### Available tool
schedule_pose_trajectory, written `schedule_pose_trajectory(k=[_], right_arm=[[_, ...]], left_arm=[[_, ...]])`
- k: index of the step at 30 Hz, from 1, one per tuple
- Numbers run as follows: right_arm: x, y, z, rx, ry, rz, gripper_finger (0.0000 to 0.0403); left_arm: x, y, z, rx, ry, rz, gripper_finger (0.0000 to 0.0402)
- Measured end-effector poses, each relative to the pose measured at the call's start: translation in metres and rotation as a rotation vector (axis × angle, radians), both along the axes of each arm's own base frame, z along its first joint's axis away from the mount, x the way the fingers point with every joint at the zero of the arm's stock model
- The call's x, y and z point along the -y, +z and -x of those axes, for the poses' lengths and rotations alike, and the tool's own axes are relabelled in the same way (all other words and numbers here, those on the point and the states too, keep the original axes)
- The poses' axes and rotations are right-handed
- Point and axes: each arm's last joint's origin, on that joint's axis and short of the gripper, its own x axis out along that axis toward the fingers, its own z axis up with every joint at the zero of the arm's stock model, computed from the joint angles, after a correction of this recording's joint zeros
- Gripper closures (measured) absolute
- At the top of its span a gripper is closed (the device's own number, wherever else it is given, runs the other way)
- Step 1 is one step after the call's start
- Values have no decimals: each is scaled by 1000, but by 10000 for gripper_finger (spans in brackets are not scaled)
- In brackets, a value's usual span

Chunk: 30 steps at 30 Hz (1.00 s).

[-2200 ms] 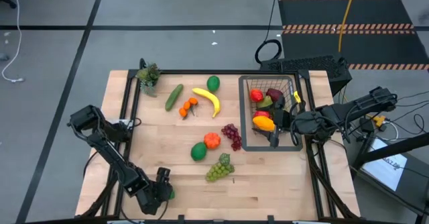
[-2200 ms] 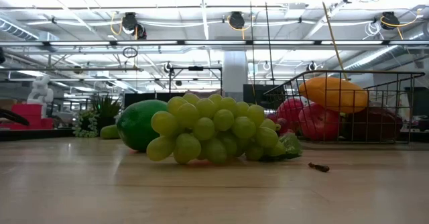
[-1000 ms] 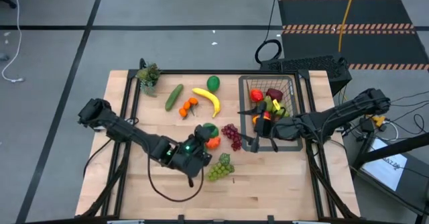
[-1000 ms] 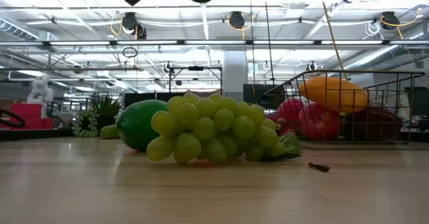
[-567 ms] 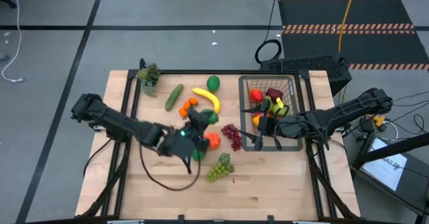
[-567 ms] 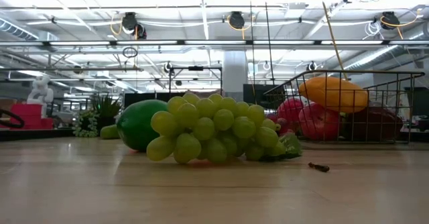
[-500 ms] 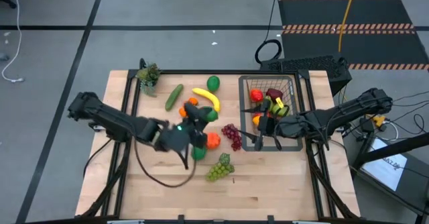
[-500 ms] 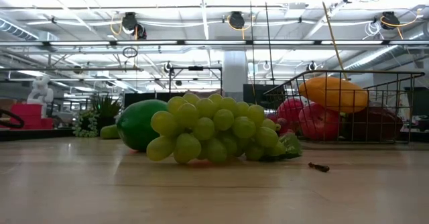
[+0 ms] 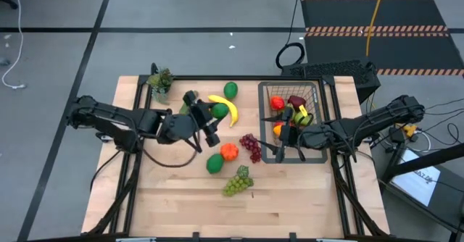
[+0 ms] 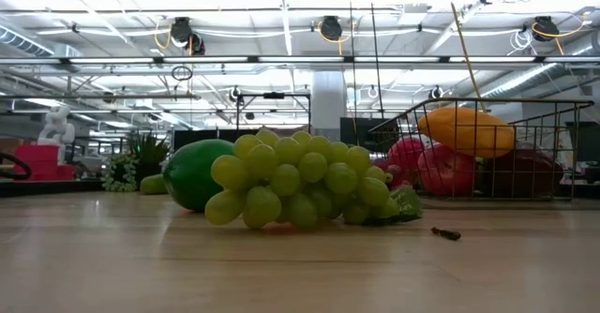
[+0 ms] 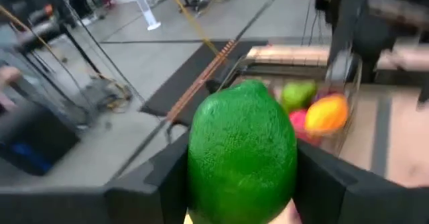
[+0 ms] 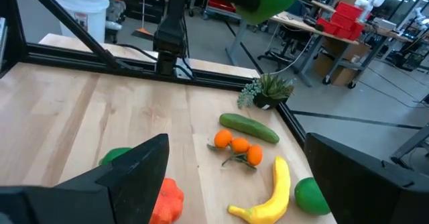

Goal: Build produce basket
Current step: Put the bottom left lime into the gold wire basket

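Observation:
My left gripper (image 9: pixel 215 116) hovers over the table's far middle, shut on a green lime (image 11: pixel 242 158) above the banana (image 9: pixel 226 109). Ahead of it, at the table's right, stands the wire basket (image 9: pixel 313 97) with a mango (image 10: pixel 466 130), red fruits and others inside. My right gripper (image 9: pixel 287 152) hangs open above the basket's near left corner, nothing between its fingers (image 12: pixel 141 163). On the wood lie a second lime (image 9: pixel 230 90), a cucumber (image 9: pixel 187 106), purple grapes (image 9: pixel 251 147), green grapes (image 9: pixel 237 182), an orange fruit (image 9: pixel 230 152) and a green fruit (image 9: pixel 214 163). My left gripper pinches the lime's two opposite sides (image 11: pixel 198 174) between its two fingers. The fingers come nearly level from the table's left, pointing toward the basket. The lime is lifted clear of the table and sticks out beyond the fingertips.
A small potted plant (image 9: pixel 160 82) stands at the far left corner. A black frame rail (image 9: pixel 138 111) runs along the table's left side. Bare wood lies along the near edge and near left (image 9: pixel 145 198).
My left gripper has carried the lime up from the table's near left toward the far edge, above the banana, rolling its wrist on the way; the lime stays between the fingers. My right gripper has shifted slightly left.

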Motion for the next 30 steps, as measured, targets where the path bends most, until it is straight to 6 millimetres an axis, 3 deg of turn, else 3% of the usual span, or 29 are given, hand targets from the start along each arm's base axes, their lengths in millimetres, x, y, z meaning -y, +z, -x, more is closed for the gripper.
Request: schedule_pose_trajectory(k=[16,24,30], right_arm=[[0,0,0,3,-2,-14,62],[-2,0,0,-1,11,-7,62],[-8,0,2,-17,51,55,62]], left_arm=[[11,6,-4,208,-86,326,195],[16,11,-5,262,-110,354,195],[18,10,-5,180,-226,275,195]])
